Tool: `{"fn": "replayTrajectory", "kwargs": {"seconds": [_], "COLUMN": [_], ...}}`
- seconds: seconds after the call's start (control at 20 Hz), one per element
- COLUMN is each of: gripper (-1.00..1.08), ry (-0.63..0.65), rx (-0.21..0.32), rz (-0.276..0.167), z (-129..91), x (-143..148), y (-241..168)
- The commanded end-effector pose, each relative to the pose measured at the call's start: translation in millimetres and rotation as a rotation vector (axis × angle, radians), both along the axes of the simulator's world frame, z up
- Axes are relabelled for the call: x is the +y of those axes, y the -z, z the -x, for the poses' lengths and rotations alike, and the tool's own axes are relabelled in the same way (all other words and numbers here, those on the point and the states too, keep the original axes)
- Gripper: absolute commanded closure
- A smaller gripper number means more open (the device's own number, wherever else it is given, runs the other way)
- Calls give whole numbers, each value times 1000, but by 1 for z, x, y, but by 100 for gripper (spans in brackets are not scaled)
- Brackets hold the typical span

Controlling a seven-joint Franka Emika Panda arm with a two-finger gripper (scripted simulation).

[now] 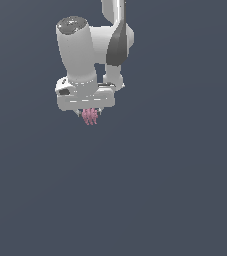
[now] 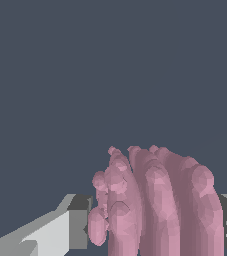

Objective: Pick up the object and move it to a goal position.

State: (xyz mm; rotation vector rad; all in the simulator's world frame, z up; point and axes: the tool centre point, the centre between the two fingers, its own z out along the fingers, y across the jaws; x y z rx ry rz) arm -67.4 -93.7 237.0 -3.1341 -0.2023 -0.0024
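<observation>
1. The object [image 1: 90, 116], a small pink bumpy lump, sits directly under the white gripper [image 1: 89, 114], tucked between its jaws.
2. In the wrist view the object [image 2: 152, 200] fills the gap between the two fingers [image 2: 77, 225], with a finger face close against each side of it, so the jaws look closed on the lump and gripping it.
3. Relative to the gripper, everything around is one flat grey-blue surface [image 1: 160, 200]. It throws no shadow in either view, so I cannot tell for certain whether the object is lifted clear of it or only just resting on it.
4. The step in hand reads as the carry: the grasp is made and the move to the goal is what remains.
5. No goal marker shows in either view, so how far the arm is from it cannot be judged.
6. The next move calls for a steady grip and a smooth travel, since the lump's knobbly sides could roll or slip between the flat finger faces.
</observation>
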Motion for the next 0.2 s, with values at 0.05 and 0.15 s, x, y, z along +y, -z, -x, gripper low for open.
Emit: {"fn": "replayTrajectory", "kwargs": {"seconds": [0.05,0.15], "gripper": [108,108], "ry": [-2,-2], "rx": [1,1], "rz": [1,1], "z": [0,0], "x": [-7,-8], "y": [-7,-7]}}
